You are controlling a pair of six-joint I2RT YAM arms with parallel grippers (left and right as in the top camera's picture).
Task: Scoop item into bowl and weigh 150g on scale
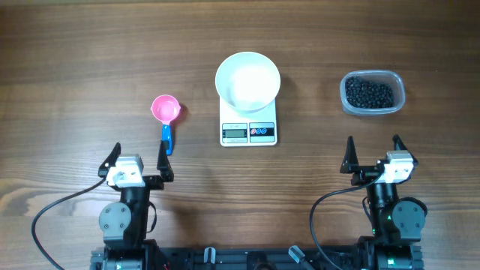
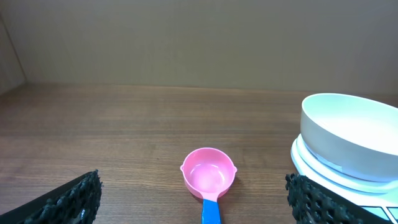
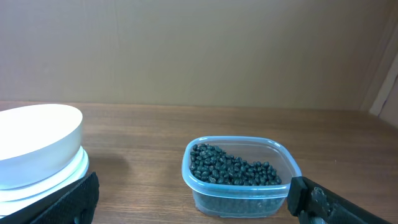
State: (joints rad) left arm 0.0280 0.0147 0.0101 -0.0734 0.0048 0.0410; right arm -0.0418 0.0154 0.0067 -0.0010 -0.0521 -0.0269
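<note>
Brown wooden table (image 1: pixel 75 67), seen from above. At centre, white bowl (image 1: pixel 247 79), empty, resting on scale (image 1: pixel 248 133). Left of it, pink scoop (image 1: pixel 166 112) with blue handle. To the right, clear tub (image 1: pixel 401 94) of black beans (image 1: pixel 369 93). Left claw (image 1: pixel 139 148) and right claw (image 1: pixel 373 142) at the near edge, both spread wide, gripping nothing.

From the left wrist: scoop straight ahead of the left claw, well apart from it, bowl off to the right.

From the right wrist: tub ahead, beans heaped inside, well clear of the right claw.

Looks like the very start: no scooping yet. Next move probably calls for lowering the left claw onto the blue handle and closing squarely across it.
</note>
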